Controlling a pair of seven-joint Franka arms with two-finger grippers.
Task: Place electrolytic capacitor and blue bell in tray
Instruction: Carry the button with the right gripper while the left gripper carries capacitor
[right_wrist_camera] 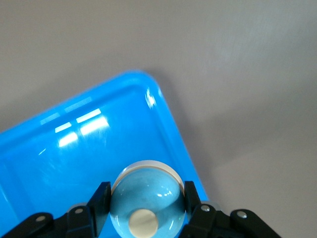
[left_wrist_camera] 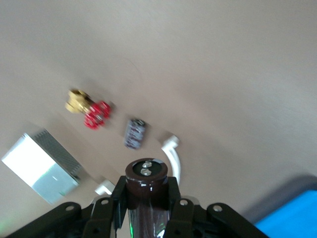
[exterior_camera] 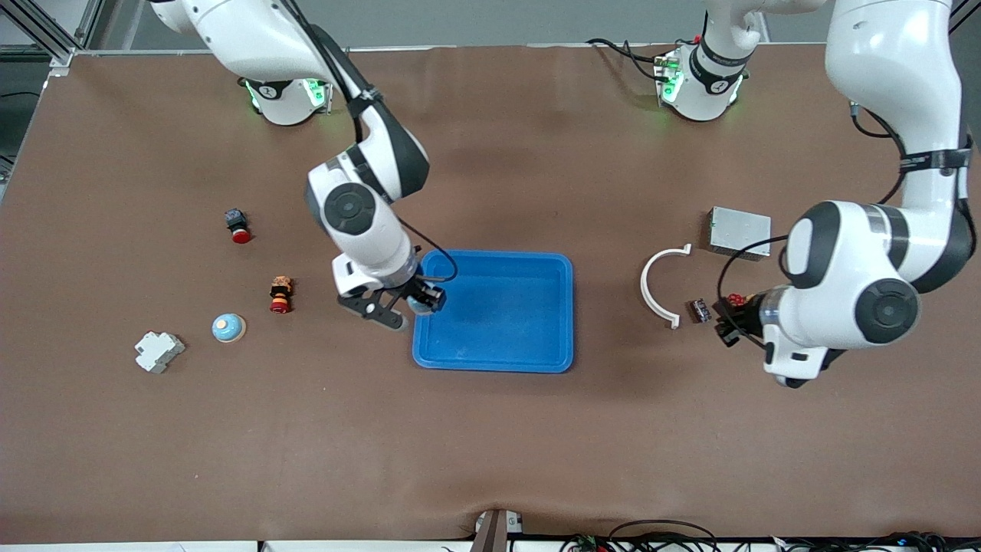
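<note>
My right hand (right_wrist_camera: pixel 144 210) clamps the smooth, slippery blue bell (right_wrist_camera: pixel 147 198) by its round sides over the tray (exterior_camera: pixel 529 337) rim, while my left hand (left_wrist_camera: pixel 146 198) grips the light, rigid capacitor (left_wrist_camera: pixel 145 191) across its barrel above the table's left-arm end.

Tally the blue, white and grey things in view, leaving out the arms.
Blue: 3 (tray, held bell in the right gripper over the tray's corner, loose bell on the table)
White: 2 (breaker block, curved strip)
Grey: 1 (metal box)
Total: 6
</note>
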